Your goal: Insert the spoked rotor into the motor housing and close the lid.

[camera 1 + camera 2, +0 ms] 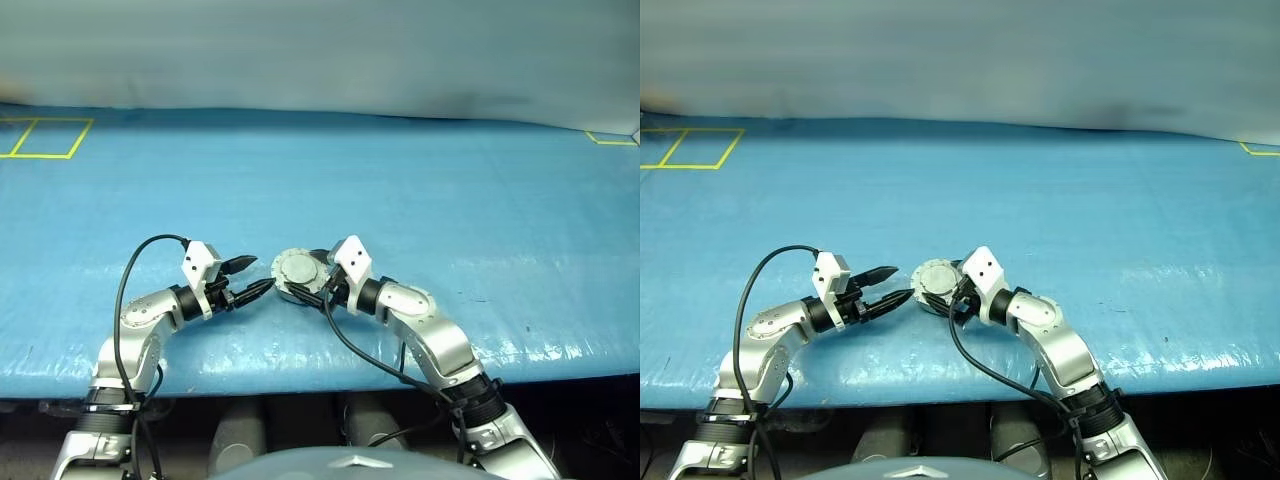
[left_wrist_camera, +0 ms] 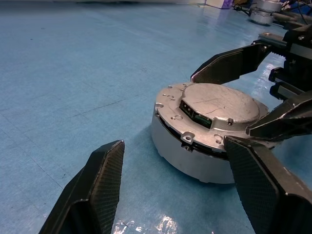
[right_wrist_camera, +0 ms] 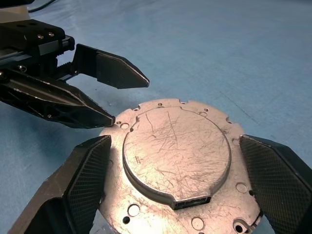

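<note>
No text, label, brand, number or sign can be read anywhere. The scratched round grey metal lid (image 3: 175, 158) bears only scuffs and screw holes, and the blue tabletop (image 1: 420, 190) beyond the lid carries only plain yellow tape outlines (image 1: 45, 138), without lettering.

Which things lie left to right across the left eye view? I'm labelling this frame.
Left claw → closed motor housing on the blue table → right claw, jaws open around the housing.
</note>
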### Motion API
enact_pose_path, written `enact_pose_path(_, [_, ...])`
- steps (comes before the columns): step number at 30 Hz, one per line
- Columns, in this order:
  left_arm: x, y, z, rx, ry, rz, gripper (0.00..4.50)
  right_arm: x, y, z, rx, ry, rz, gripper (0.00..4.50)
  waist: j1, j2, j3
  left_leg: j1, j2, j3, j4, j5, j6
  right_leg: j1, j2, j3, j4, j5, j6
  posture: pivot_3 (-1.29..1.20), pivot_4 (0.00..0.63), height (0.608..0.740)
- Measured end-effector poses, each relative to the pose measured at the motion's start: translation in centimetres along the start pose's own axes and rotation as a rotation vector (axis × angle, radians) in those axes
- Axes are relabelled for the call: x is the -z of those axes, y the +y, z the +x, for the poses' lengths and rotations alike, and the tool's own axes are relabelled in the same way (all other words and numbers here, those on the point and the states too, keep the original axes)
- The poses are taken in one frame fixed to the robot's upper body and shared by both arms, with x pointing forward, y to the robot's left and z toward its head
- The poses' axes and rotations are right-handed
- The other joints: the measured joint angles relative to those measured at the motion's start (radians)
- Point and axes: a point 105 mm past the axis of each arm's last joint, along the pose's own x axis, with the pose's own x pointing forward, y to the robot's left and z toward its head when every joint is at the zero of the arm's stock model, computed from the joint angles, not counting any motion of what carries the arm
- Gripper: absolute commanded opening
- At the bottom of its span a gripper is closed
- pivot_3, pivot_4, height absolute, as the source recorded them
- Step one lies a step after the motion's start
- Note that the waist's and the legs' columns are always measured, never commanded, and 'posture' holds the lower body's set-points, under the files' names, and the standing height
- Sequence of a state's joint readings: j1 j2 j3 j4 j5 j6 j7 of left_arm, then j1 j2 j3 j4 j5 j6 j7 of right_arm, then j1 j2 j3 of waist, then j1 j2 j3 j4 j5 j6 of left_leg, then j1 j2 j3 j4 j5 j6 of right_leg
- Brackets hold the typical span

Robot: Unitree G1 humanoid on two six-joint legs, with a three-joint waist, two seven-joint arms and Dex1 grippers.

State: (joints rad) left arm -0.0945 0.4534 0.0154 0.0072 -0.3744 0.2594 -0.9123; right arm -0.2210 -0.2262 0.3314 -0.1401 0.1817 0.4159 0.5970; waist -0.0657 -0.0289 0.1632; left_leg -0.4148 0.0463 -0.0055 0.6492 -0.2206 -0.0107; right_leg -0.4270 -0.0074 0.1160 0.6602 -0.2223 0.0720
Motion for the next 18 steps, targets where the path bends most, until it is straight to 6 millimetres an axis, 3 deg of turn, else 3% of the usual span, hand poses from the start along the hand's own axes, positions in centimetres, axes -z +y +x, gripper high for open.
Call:
enact_pose_path(3, [0.01,0.02,0.00,-0.003,0.000,0.000,3.51,0.12,0.08,0.18,-0.006,0.007,-0.019,4.29,0.000,0.000,0.000,0.000,0.000,0.000,0.000,0.000,0.000,0.000,0.000,0.000,0.000,0.000,0.000,0.00,0.150,0.740])
enact_pose_path(8, [0.11,0.02,-0.05,-0.005,0.002,-0.003,3.51,0.15,0.03,0.14,-0.007,0.012,-0.030,3.04,0.000,0.000,0.000,0.000,0.000,0.000,0.000,0.000,0.000,0.000,0.000,0.000,0.000,0.000,0.000,0.00,0.150,0.740])
enact_pose_path(18, [0.12,-0.02,-0.05,-0.001,0.002,-0.003,3.51,-0.21,-0.52,-0.46,-0.025,0.031,-0.077,3.03,0.000,0.000,0.000,0.000,0.000,0.000,0.000,0.000,0.000,0.000,0.000,0.000,0.000,0.000,0.000,0.00,0.150,0.740])
